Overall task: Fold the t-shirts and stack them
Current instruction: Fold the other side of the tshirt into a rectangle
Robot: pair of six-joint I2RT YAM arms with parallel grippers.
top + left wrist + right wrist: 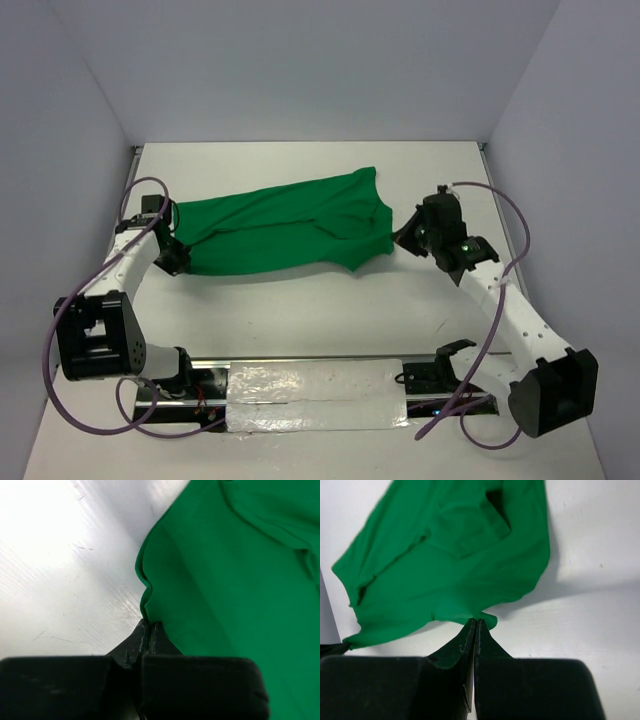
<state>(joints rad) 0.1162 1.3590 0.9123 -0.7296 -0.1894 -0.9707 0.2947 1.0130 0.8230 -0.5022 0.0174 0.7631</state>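
Left claw (pixel 149 627) and right claw (pixel 476 622) are each clamping a t-shirt (pixel 285 225) edge, stretching it over the counter (pixel 300 320) from nine to three o'clock. Pulling evenly would be smoothing wrinkles.

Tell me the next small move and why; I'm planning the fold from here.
Probably pull the left gripper and right gripper slightly apart. Each is shut on an edge of the t-shirt, which is creased and bunched between them and is already being folded lengthwise.
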